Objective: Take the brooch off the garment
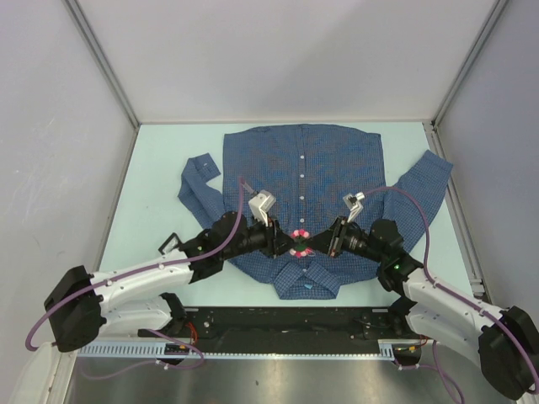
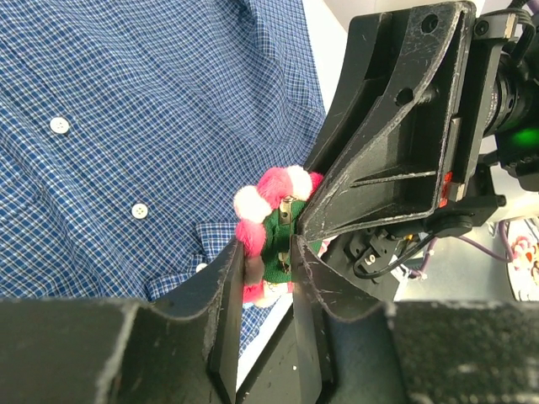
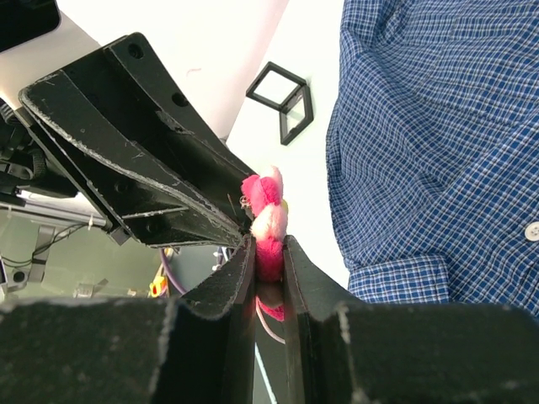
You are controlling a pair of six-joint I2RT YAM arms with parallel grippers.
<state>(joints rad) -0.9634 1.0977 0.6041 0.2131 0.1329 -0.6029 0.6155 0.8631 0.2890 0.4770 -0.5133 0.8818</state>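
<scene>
Brooch [image 1: 299,239] is at lower centre of the top view, between both arms just over the shirt [image 1: 303,160] near its collar. Right gripper [image 3: 268,252]: jaws closed on the pink petals. Left gripper [image 2: 269,252]: jaws slightly apart at the pin on the green back; not gripping it. Wrist views show no cloth on the brooch. Judgement: removal nearly done; cannot tell if the pin is fully clear. Left to do: draw it away, set it on the counter [image 1: 160,168].
</scene>
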